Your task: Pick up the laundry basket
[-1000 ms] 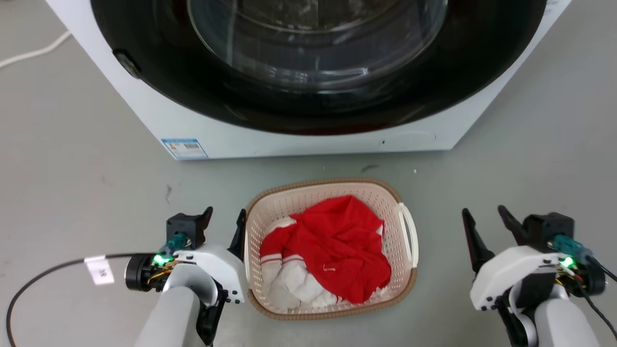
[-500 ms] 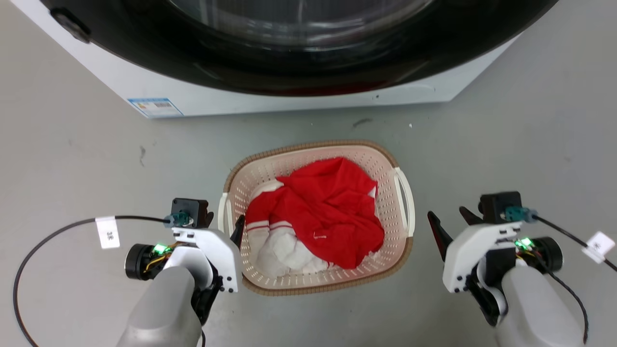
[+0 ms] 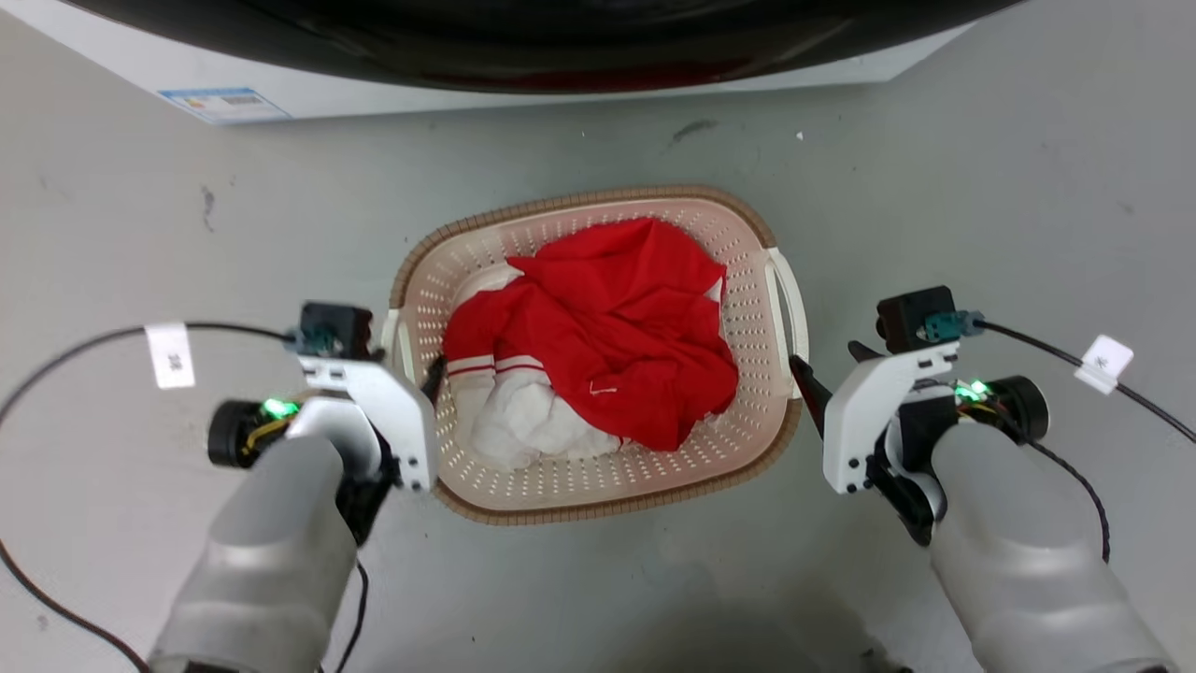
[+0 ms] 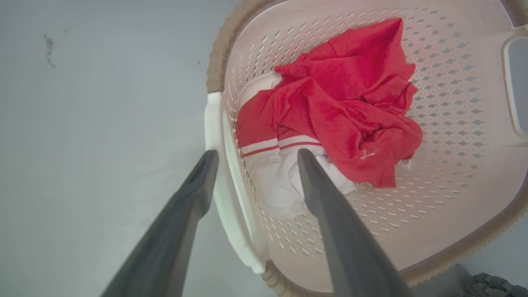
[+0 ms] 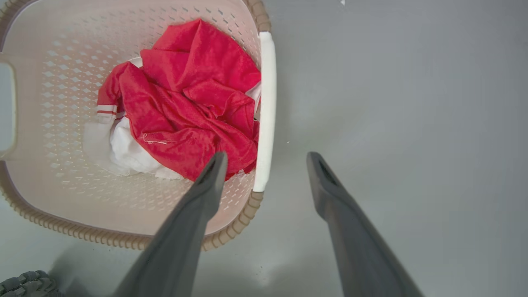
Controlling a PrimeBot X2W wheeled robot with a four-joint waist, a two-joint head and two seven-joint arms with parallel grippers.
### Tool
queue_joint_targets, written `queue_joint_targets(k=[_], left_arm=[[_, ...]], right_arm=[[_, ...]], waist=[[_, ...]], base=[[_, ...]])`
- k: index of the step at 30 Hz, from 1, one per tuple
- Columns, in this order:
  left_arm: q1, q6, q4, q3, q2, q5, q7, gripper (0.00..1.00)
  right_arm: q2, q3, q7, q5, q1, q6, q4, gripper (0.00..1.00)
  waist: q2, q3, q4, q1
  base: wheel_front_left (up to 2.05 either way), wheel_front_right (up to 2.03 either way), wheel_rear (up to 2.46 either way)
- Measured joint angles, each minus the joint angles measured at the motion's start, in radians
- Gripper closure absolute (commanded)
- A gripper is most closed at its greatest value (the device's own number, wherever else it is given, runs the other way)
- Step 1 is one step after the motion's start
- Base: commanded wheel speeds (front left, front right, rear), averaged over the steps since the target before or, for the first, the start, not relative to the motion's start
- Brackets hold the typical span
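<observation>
The laundry basket [image 3: 598,197] sits on the grey floor in front of me, cream with perforated walls and a brown braided rim, holding red and white clothes [image 3: 607,327]. My left gripper [image 3: 411,369] is open and straddles the basket's white left handle [image 4: 214,136], one finger outside it and the other inside over the clothes, as the left wrist view [image 4: 256,153] shows. My right gripper [image 3: 824,355] is open too. In the right wrist view [image 5: 267,154] its fingers stand either side of the right handle [image 5: 267,103], near that handle's closer end.
The white washing machine [image 3: 561,79] with its dark round door stands just beyond the basket. Black cables with white tags [image 3: 170,355] trail from both wrists over the floor. Bare grey floor [image 3: 1028,187] lies to both sides.
The head camera has tilted down, so the whole scene slid up the picture. Both grippers have closed in on the basket's sides, and each now straddles a handle.
</observation>
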Motion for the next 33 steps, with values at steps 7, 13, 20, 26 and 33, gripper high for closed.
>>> queue_joint_targets(k=[7,13,20,26,33], left_arm=[[-0.079,0.000,0.028,-0.055,0.059,-0.094,0.053,0.00],[-0.116,0.000,0.040,-0.100,0.086,-0.138,0.078,0.00],[-0.150,0.000,0.057,-0.147,0.107,-0.186,0.117,0.00],[-0.179,-0.001,0.068,-0.173,0.117,-0.223,0.145,0.00],[-0.193,0.000,0.066,-0.202,0.104,-0.275,0.171,1.00]], right_arm=[[0.017,0.067,-0.029,0.048,-0.138,0.000,0.123,0.00],[0.021,0.116,-0.029,0.091,-0.202,0.000,0.188,0.00],[0.025,0.185,-0.002,0.172,-0.243,0.000,0.214,0.00],[0.026,0.240,0.010,0.237,-0.264,0.000,0.216,0.02],[0.035,0.285,0.031,0.300,-0.282,0.001,0.234,1.00]], waist=[[0.0000,0.085,-0.015,0.0000],[0.0000,0.133,-0.031,0.0001],[0.0000,0.173,-0.041,0.0000],[0.0000,0.195,-0.041,0.0000],[0.0000,0.200,-0.040,0.0000]], base=[[0.00,0.00,0.00],[0.00,0.00,0.00],[0.00,0.00,0.00],[0.00,0.00,0.00],[0.00,0.00,0.00]])
